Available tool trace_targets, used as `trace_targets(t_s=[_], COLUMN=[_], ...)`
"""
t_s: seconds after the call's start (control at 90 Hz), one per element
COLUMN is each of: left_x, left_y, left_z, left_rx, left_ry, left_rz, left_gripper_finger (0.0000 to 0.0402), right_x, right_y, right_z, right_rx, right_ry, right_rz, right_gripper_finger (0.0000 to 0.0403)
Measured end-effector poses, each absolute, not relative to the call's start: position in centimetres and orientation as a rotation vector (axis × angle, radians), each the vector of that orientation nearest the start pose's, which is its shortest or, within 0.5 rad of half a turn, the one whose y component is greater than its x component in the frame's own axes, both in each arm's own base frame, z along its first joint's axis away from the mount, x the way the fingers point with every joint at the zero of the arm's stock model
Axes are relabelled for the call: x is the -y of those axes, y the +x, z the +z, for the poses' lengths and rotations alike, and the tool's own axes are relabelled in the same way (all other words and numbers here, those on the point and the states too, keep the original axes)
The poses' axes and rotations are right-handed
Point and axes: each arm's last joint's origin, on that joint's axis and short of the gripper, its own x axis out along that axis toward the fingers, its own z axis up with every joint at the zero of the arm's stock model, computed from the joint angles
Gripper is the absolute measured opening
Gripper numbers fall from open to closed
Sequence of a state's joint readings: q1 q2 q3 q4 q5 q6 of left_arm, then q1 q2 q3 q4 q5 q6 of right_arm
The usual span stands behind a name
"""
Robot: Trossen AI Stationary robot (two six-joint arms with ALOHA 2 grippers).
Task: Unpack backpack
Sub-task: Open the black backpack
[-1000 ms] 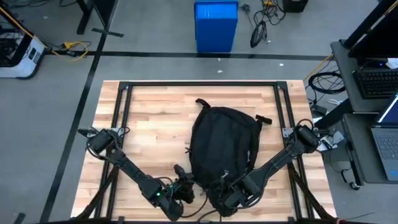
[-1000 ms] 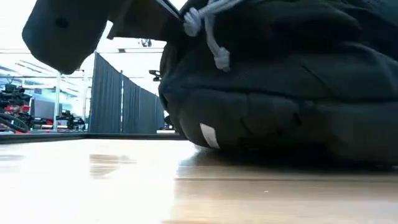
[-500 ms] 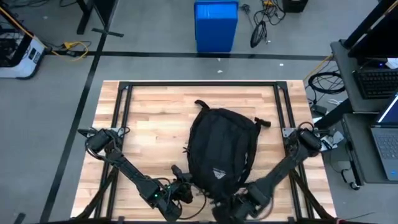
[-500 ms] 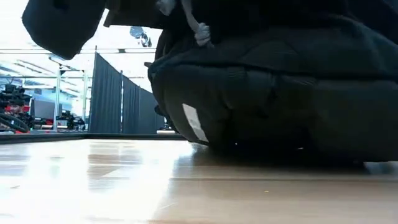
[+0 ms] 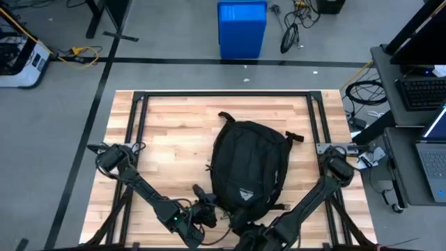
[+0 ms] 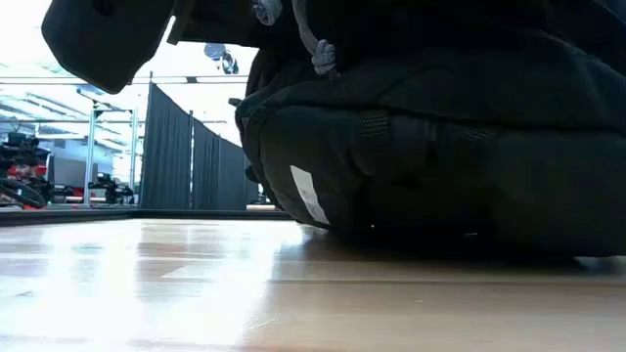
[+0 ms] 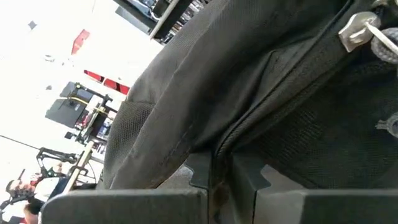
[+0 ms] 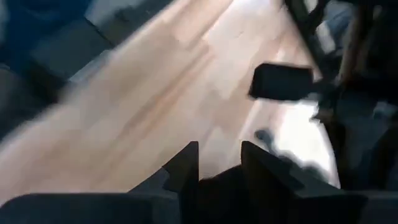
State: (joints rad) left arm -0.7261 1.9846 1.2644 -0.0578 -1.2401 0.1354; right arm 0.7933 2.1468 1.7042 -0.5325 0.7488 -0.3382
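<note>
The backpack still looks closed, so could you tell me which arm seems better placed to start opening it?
Probably the left. The left gripper sits against the backpack at its near left edge, its wrist view filled by a zipper seam. The right gripper sits at the near table edge.

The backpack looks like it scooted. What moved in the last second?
The backpack slid toward the table's near edge and straightened, so its logo patch now shows. The right gripper drew back toward that edge, its arm folding in. The left gripper stayed at the backpack's near-left corner.
</note>
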Motion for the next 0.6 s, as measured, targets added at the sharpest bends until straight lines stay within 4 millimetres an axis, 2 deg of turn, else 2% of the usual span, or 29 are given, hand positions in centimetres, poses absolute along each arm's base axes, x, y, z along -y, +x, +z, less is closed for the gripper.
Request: trace_targets(t_s=[0.111, 0.322, 0.6], left_x=[24.8, 24.8, 24.8], left_y=[32.1, 32.1, 32.1], left_z=[17.5, 17.4, 17.4], left_rx=[-0.473, -0.475, -0.476], left_ry=[0.784, 0.785, 0.786], left_rz=[0.459, 0.456, 0.452], left_gripper_finger=[0.0013, 0.0007, 0.0007], right_x=[-31.8, -32.8, -32.1], right_y=[33.7, 32.9, 32.6], right_z=[19.7, 20.6, 20.1], right_rx=[-0.671, -0.599, -0.657], right_ry=[-1.111, -1.209, -1.233], right_rz=[0.106, 0.008, -0.005], right_gripper_finger=[0.0105, 0.0105, 0.0105])
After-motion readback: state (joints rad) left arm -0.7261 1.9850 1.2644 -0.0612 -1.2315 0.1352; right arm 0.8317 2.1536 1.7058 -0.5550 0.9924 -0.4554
